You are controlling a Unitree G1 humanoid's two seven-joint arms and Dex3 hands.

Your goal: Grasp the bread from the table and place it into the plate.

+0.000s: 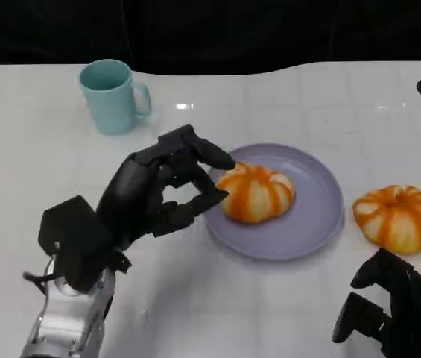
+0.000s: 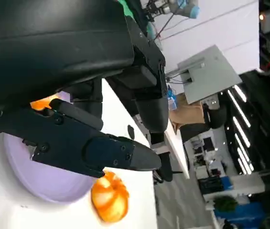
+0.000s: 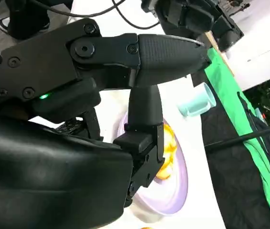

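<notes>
Two round orange-and-white striped bread buns were on the white table point(image 1: 217, 313) when I checked: one bun point(image 1: 255, 192) lay in the lavender round plate point(image 1: 322, 216), left of centre, and the second bun point(image 1: 396, 216) sat on the table just beside the plate's right rim, apart from it. My left hand point(image 1: 169, 186) hung at the plate's left edge, fingers partly curled, holding nothing. Fingertips point(image 1: 221, 159) were well above the plated bun, not touching it. Right hand point(image 1: 389, 309) was low at the near right, short of the second bun, fingers curled. It looked empty, but I couldn't tell for certain.

My read on handling: soft, light, squashes easily, matte crust so not slippery. I'd take it across the widest part from the sides with light pressure, not from the top.

Both buns sat dome up, ridges running from crown to base. They were near round, so no real long axis; approach angle shouldn't matter. A pale teal ceramic mug point(image 1: 112, 95) stood upright well behind, handle to the right.
</notes>
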